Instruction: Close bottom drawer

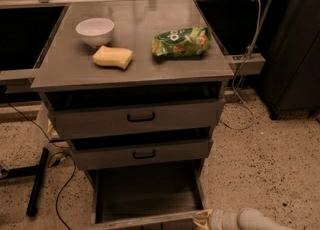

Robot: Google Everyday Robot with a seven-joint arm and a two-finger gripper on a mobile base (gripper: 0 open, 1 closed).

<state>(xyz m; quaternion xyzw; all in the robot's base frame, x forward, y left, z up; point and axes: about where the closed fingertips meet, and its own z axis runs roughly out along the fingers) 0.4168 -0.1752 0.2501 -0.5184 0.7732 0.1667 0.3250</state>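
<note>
Beneath the front-right corner of the desk (pixel 165 66), the claw (pixel 202 220) sat at the front of the pulled-out bottom drawer (pixel 145 191), open or closed I couldn't tell; a straight, level inward push seemed best.

Dim, warm light; pale tool (pixel 202 219) at bottom edge.

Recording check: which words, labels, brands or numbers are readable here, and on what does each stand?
None readable.
On the green crinkled snack bag: pale printing, too blurred to read.
On the grey metal cabinet, white bowl and yellow sponge: no text.
On the robot's pincer, at the open bottom drawer's front right corner: no markings seen.
</note>
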